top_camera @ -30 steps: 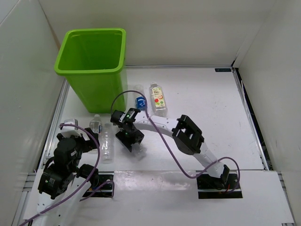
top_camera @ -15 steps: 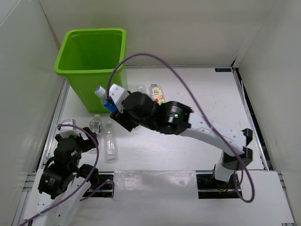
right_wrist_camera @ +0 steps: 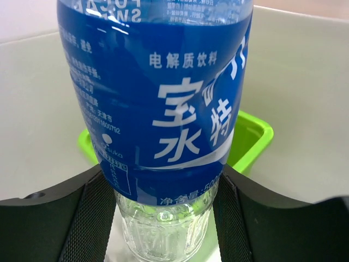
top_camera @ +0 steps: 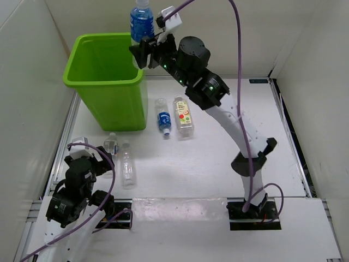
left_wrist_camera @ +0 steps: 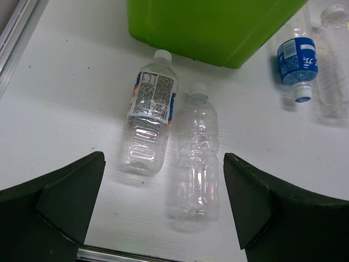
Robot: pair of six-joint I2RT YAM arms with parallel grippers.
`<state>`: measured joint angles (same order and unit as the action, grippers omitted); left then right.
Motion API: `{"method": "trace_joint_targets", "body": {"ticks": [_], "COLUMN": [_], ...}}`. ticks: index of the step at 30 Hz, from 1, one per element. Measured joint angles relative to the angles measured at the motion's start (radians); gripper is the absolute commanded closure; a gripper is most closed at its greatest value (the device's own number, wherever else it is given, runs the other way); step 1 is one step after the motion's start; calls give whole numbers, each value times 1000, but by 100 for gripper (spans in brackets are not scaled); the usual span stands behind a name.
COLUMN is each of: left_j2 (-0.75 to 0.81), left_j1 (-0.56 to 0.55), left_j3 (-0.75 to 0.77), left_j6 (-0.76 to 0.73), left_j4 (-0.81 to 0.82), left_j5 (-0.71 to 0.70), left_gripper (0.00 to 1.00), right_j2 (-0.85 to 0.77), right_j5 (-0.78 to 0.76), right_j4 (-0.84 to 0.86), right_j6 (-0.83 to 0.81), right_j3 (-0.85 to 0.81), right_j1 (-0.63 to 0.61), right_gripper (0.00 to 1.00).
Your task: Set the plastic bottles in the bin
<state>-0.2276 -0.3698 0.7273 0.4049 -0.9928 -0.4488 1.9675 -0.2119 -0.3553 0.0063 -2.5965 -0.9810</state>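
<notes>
The right claw is closed on the lower part of a blue-labelled bottle, high above the bin at the far left corner of the counter. It seems close to the rim, so I would carry it further over the opening before releasing. The top view shows this position. The left wrist view shows the left claw wide open and empty over a labelled bottle and a bare bottle near the left edge.

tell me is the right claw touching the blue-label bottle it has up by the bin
Touching. The right wrist view shows the right claw pressed against both sides of the blue-label bottle, just below its label.
</notes>
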Motion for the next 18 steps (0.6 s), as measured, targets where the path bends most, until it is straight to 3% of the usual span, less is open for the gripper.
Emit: {"method": "trace_joint_targets", "body": {"ticks": [10, 18], "left_j2": [-44, -45], "left_j1": [-31, -56], "left_j3": [-1, -2], "left_j6": [0, -1], "left_j4": [7, 10], "left_j5": [4, 5], "left_gripper": [0, 0], "right_j2": [222, 274], "right_j5": [58, 57], "right_j4": [282, 359], "right_j6": [155, 166], "right_j3": [-36, -50], "right_j1": [107, 82], "right_gripper": [67, 50]}}
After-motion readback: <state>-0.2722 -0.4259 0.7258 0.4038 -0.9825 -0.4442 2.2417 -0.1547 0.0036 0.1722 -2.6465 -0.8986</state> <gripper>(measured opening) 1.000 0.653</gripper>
